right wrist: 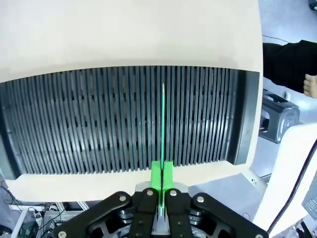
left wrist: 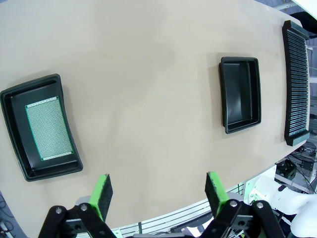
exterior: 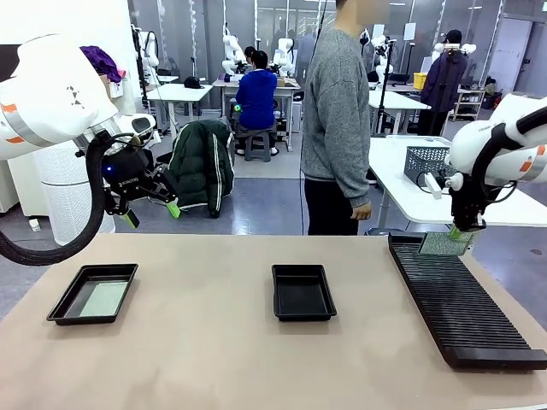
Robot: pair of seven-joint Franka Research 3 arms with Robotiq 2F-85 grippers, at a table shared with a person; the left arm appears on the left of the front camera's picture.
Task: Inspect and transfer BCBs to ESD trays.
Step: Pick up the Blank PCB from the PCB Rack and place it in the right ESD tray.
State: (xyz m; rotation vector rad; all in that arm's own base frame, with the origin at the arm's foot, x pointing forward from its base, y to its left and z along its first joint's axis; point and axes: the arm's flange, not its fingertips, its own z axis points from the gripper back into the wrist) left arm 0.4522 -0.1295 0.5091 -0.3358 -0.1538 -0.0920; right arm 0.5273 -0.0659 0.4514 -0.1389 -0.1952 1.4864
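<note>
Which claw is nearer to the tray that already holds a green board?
Left. The left claw hangs open high beside that tray; the right claw is far across, over the rack, gripping a board.

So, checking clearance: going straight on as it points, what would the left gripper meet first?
Likely the bare table, between the tray holding a BCB and the empty tray, though depth is unclear.
</note>
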